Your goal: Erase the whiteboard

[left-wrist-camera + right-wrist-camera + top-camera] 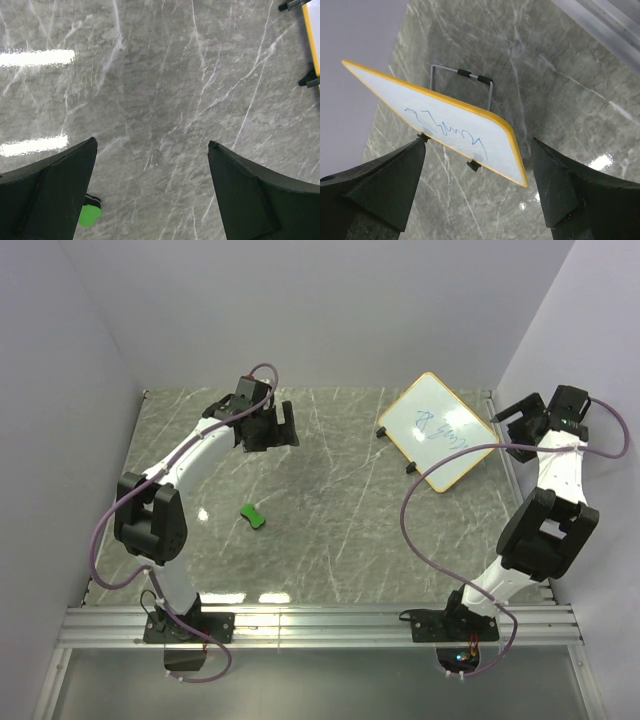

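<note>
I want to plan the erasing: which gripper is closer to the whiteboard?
The right gripper, just beside the whiteboard; the left gripper hangs far across the table.

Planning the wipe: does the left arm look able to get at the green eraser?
Probably yes: the eraser lies near that arm, and nothing stands between it and the open left gripper.

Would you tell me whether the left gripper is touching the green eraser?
Apart. The top view shows bare table between the left gripper and the green eraser.

Overhead: high at the near side, looking down. Wrist views: nearer, angled tableward. All three catch the tan-framed white whiteboard [440, 430].
</note>
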Controlling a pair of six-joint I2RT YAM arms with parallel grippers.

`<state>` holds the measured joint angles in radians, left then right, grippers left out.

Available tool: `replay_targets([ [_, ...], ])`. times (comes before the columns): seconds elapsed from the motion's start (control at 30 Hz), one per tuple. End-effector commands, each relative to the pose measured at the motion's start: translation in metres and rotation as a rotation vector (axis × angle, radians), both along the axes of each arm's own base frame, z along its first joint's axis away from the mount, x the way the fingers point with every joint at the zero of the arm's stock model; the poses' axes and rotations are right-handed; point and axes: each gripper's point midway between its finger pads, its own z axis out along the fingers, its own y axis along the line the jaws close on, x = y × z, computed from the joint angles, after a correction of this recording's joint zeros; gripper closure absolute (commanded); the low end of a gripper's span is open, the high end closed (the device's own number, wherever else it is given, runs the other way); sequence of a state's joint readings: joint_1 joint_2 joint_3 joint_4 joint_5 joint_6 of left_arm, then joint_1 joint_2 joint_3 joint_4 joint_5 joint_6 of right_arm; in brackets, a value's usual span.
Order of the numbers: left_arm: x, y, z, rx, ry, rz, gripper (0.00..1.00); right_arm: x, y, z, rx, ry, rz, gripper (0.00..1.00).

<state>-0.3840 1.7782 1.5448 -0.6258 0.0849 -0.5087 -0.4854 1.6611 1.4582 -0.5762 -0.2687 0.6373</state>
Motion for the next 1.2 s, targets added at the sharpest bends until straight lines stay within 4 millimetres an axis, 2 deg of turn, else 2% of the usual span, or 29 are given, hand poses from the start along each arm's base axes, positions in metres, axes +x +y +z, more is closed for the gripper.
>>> replay_targets([
  [0.0,0.01,-0.008,0.021,-0.016,-0.06,-0.029,0.01,0.015,-0.011,0.005,-0.055,-0.063,0.028,0.08],
  [0.2,0.007,-0.006,0.017,-0.003,-0.043,-0.028,0.01,0.049,-0.003,0.008,-0.036,-0.201,0.158,0.09],
  [0.3,0.003,-0.005,0.014,0.0,-0.037,-0.028,0.01,0.062,0.004,0.003,0.0,-0.24,0.219,0.09],
  [0.33,0.001,-0.004,0.014,-0.001,-0.04,-0.028,0.01,0.066,0.006,-0.004,0.018,-0.232,0.231,0.09],
  [0.5,-0.002,-0.003,0.005,-0.005,-0.024,-0.023,0.01,0.075,0.033,-0.013,0.051,-0.24,0.369,0.12],
  [0.6,0.0,-0.006,0.004,-0.014,-0.023,-0.022,0.01,0.072,0.05,-0.003,0.067,-0.275,0.419,0.16],
  [0.63,0.002,-0.007,0.004,-0.017,-0.024,-0.022,0.0,0.067,0.055,-0.009,0.085,-0.27,0.423,0.17],
  [0.7,0.004,-0.009,0.005,-0.022,-0.025,-0.024,0.01,0.063,0.062,0.003,0.086,-0.309,0.435,0.24],
  [0.73,0.005,-0.009,0.005,-0.023,-0.027,-0.026,0.01,0.059,0.065,0.0,0.092,-0.306,0.439,0.27],
  [0.77,0.006,-0.01,0.007,-0.024,-0.031,-0.026,0.01,0.057,0.068,0.002,0.093,-0.309,0.445,0.36],
  [0.8,0.007,-0.01,0.007,-0.025,-0.034,-0.028,0.01,0.055,0.073,0.006,0.09,-0.318,0.458,0.41],
  [0.87,0.007,-0.011,0.006,-0.026,-0.034,-0.031,0.01,0.05,0.079,0.006,0.092,-0.305,0.466,0.52],
  [0.9,0.007,-0.012,0.006,-0.031,-0.03,-0.036,0.0,0.049,0.083,0.006,0.084,-0.303,0.473,0.62],
  [0.93,0.007,-0.012,0.006,-0.031,-0.032,-0.036,0.01,0.049,0.084,0.006,0.075,-0.296,0.474,0.65],
  [1.03,0.008,-0.013,0.008,-0.035,-0.035,-0.042,0.01,0.042,0.088,-0.005,0.064,-0.25,0.489,0.83],
  [1.17,0.008,-0.012,0.011,-0.029,-0.046,-0.048,0.01,0.032,0.098,-0.019,0.076,-0.221,0.515,0.81],
])
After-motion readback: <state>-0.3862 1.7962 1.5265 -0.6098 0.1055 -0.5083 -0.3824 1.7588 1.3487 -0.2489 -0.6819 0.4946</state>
